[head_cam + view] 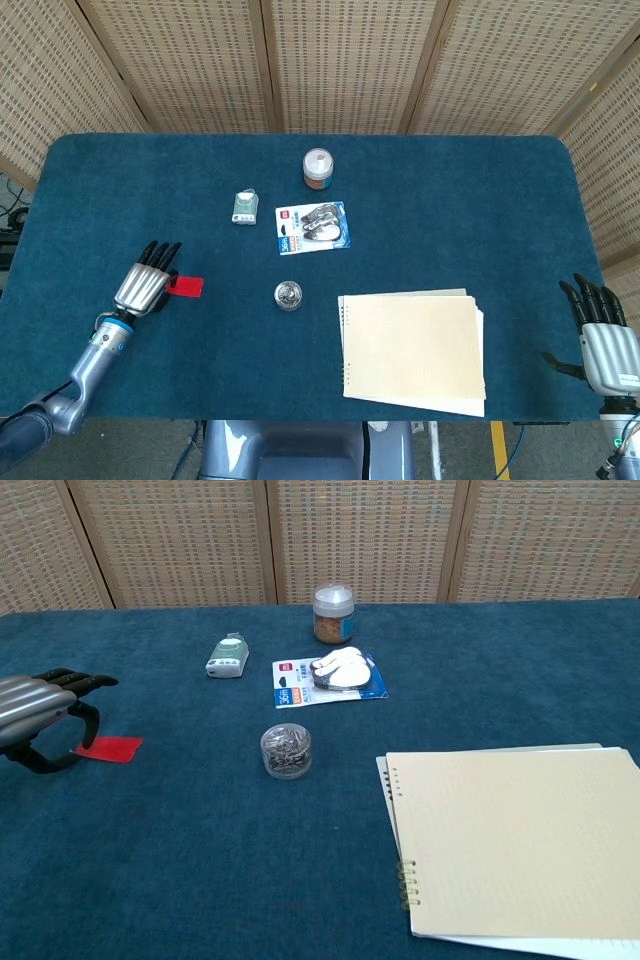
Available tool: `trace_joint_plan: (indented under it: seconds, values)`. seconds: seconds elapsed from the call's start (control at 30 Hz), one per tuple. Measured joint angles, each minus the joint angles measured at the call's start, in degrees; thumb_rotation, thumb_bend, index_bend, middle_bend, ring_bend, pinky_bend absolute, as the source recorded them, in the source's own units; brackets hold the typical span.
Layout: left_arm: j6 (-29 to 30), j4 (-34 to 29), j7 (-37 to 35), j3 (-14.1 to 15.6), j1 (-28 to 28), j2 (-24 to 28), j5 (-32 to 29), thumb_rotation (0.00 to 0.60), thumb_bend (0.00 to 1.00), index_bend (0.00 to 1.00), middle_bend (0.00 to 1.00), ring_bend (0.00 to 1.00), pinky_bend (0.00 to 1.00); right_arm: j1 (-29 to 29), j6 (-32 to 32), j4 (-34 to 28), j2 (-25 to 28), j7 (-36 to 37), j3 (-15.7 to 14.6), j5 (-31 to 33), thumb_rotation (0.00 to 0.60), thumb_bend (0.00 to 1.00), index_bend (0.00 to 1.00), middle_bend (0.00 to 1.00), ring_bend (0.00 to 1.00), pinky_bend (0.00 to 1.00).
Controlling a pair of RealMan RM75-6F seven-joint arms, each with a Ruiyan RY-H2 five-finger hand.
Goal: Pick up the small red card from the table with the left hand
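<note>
The small red card (185,286) (110,748) lies flat on the blue table at the left. My left hand (143,285) (42,715) hovers just to its left with its fingers apart and its thumb curved down by the card's left edge; it holds nothing. Whether the thumb touches the card is unclear. My right hand (604,336) sits at the table's near right corner, fingers spread and empty; the chest view does not show it.
A small round tin of clips (288,294) stands right of the card. Further back are a green-white packet (244,207), a blister pack (314,227) and a jar (318,168). A spiral notepad (412,349) lies at the front right.
</note>
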Motion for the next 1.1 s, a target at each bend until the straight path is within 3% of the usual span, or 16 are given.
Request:
trace_joint_plan:
  seconds: [1.1]
  values:
    - [-0.2,0.4,0.7,-0.6,-0.8,-0.3,-0.4,0.6,0.45,0.56,0.0,0.0,0.0,-0.1,0.2,0.0,0.0,0.0,0.1,-0.1,0.6,0.05,0.0,0.0,0.0,0.0]
